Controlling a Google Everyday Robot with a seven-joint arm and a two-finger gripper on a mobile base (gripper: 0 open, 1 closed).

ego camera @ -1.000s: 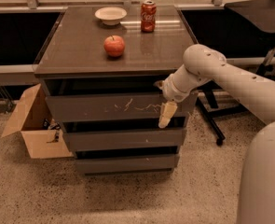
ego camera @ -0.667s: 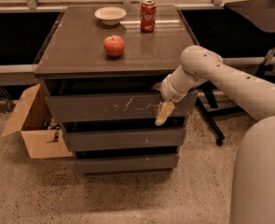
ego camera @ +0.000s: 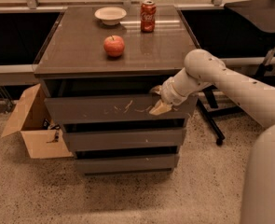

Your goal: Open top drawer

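The top drawer (ego camera: 99, 109) is the highest of three grey fronts in a cabinet (ego camera: 51, 85) at mid-scene. It lies just under the brown top (ego camera: 76, 55), with a dark gap between them. Pale scratches cross its middle.

The gripper (ego camera: 160, 107) is against the right part of this front, its yellowish tip lying over the front just right of the scratches. Whether it is spread or closed does not show. The white arm (ego camera: 207, 76) reaches in from the right.

On the top, an apple (ego camera: 113, 45) sits near the middle. A bowl (ego camera: 110, 15) and a red can (ego camera: 147, 16) stand at the far edge, the can right of the bowl.

On the floor (ego camera: 127, 195), left of the cabinet, stands a cardboard box (ego camera: 32, 129) with its flaps up. A black chair base (ego camera: 211, 122) shows to the right, behind the arm.
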